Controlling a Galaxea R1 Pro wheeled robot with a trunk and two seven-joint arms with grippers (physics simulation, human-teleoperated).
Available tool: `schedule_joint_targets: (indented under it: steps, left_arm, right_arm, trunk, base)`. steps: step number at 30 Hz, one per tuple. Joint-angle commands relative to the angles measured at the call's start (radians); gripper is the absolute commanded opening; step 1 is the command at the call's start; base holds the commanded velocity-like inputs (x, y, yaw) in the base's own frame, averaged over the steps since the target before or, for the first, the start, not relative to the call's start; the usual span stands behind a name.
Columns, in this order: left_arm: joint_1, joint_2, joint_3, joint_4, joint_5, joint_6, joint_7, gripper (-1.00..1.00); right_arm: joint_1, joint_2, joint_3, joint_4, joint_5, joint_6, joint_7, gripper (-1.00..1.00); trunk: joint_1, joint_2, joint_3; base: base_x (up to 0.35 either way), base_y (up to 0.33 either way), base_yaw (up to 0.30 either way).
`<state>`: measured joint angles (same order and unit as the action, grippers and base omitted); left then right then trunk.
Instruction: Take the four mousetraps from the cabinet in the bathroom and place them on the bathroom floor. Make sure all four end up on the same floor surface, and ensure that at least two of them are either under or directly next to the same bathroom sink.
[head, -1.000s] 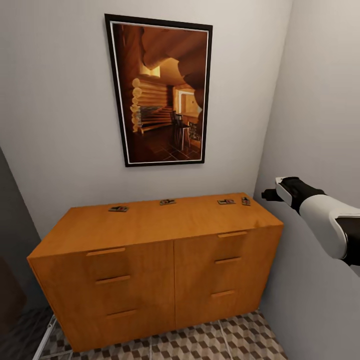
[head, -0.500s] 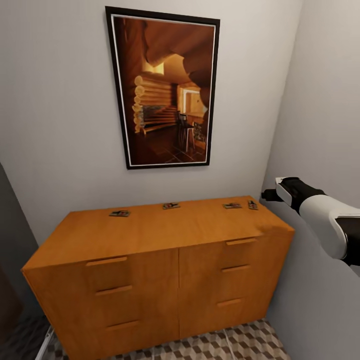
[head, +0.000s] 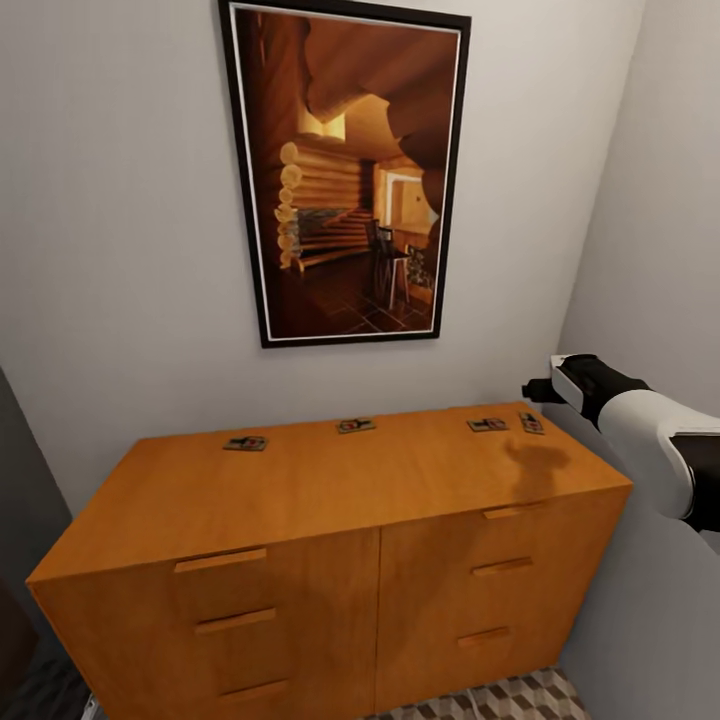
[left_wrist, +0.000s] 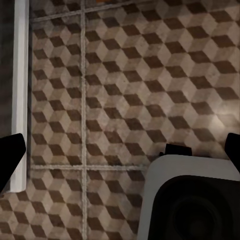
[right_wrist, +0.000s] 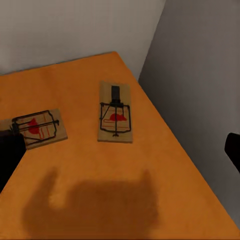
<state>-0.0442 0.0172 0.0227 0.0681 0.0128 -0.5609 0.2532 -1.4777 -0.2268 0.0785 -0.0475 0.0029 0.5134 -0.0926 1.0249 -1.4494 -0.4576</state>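
Four mousetraps lie along the back of the orange-brown cabinet (head: 340, 490) top: one at the left (head: 245, 442), one in the middle (head: 355, 425), and two close together at the right (head: 487, 424) (head: 531, 423). My right gripper (head: 536, 390) hovers above the cabinet's right end, near that pair, and casts a shadow on the wood. The right wrist view looks down on the pair, one mousetrap (right_wrist: 116, 114) beside another (right_wrist: 36, 127), with the right gripper (right_wrist: 120, 155) open and holding nothing. My left gripper (left_wrist: 120, 150) hangs open over the cube-patterned bathroom floor (left_wrist: 140, 75).
A large framed picture (head: 345, 180) hangs on the wall behind the cabinet. A grey side wall (head: 660, 250) stands close against the cabinet's right end. A strip of patterned floor (head: 520, 695) shows below the drawers. A white part of the robot (left_wrist: 190, 200) sits below the left gripper.
The head view has closed in on the cabinet, which now looks larger and sits further right in the picture. My right arm holds the same place in the view.
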Motion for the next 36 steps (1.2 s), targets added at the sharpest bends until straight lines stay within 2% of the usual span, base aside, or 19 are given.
schedule_joint_targets:
  steps: [1, 14, 21, 36]
  left_arm:
    - [-0.002, 0.000, 0.002, 0.004, 0.001, -0.007, 0.000, 1.00]
    - [-0.002, 0.000, 0.002, 0.004, 0.001, -0.007, 0.000, 1.00]
    - [-0.002, 0.000, 0.002, 0.004, 0.001, -0.007, 0.000, 1.00]
    - [-0.002, 0.000, 0.002, 0.004, 0.001, -0.007, 0.000, 1.00]
  right_arm:
    - [0.000, 0.000, 0.008, -0.002, 0.000, 0.007, 0.000, 1.00]
    - [0.003, 0.002, 0.008, 0.012, 0.000, 0.003, 0.001, 1.00]
    - [0.007, 0.003, 0.007, 0.023, 0.000, -0.037, 0.001, 1.00]
    - [0.071, 0.001, 0.007, 0.026, 0.000, -0.079, 0.001, 1.00]
  trunk:
    - [0.000, -0.001, -0.001]
    - [0.000, -0.001, -0.001]
    - [0.000, -0.001, -0.001]
    - [0.000, -0.001, -0.001]
  base:
    - [0.052, 0.031, 0.000]
    - [0.015, 0.009, 0.000]
    - [0.001, 0.000, 0.000]
    - [0.000, 0.000, 0.000]
